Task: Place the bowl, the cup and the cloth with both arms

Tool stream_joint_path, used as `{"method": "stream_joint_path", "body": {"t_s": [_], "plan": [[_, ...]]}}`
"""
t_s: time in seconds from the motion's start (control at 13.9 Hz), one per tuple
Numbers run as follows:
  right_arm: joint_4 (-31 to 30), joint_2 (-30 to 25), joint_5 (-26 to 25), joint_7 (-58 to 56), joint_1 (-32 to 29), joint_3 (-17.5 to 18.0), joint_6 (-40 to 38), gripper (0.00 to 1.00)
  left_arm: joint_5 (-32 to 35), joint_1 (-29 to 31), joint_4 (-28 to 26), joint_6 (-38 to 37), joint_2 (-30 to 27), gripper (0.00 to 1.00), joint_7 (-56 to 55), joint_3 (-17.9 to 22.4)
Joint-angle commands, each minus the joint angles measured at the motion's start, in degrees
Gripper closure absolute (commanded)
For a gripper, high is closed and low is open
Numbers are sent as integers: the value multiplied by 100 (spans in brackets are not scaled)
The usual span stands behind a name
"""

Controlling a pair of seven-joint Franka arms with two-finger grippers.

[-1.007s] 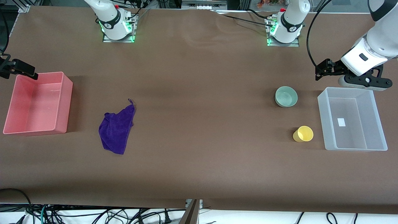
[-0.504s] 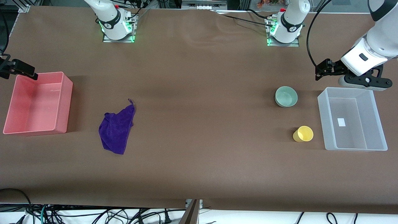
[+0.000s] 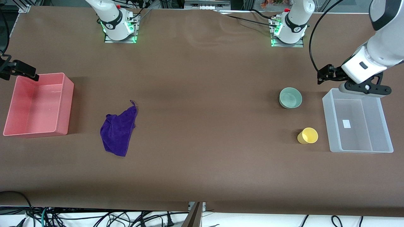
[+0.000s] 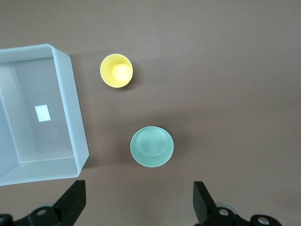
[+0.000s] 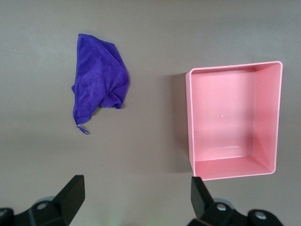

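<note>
Left pincer (image 4: 136,209) above clear bin's rim (image 3: 328,94)

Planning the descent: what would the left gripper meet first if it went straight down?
Probably bare table beside the bowl; its open fingers straddle nothing, though depth is unclear.

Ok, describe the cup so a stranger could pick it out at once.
Start at the clear bin at the left arm's end of the table. Two small round things stand beside it: the bowl and, nearer the front camera, the cup. The cup is bright yellow and narrower, while the bowl is pale green and wider.
</note>
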Motion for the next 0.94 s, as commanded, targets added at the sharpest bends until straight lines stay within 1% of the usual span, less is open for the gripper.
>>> {"method": "stream_joint_path", "body": {"t_s": [0.0,0.07,0.14,0.36,0.43,0.58,0.65,0.72,0.79,0.86], "plan": [[-92,-66,63,-68,-32,74,58,0,-106,-5,-5,-491,412,0,-33,10],[-153,-40,72,-68,-32,91,128,0,-106,13,-171,-493,483,0,10,10],[-310,65,63,-76,-15,100,242,0,-106,30,-460,-363,492,0,19,10],[-758,101,72,-85,-15,100,698,0,253,13,-1620,1005,396,0,90,-42],[-1021,101,81,-76,-15,100,909,0,272,-13,-1919,1358,370,0,107,-42],[-1443,110,159,-59,3,109,1374,0,307,4,-2630,2323,378,0,483,-42],[-1793,110,195,2,20,196,1847,0,307,39,-3043,2989,413,0,633,-42],[-2258,110,212,11,12,362,2495,0,429,39,-3334,3570,518,0,739,-34],[-2663,127,213,142,20,407,3111,0,691,100,-3511,3994,667,0,827,-34],[-2998,223,213,500,38,495,3639,0,824,214,-3530,4259,851,0,846,-42]]}}
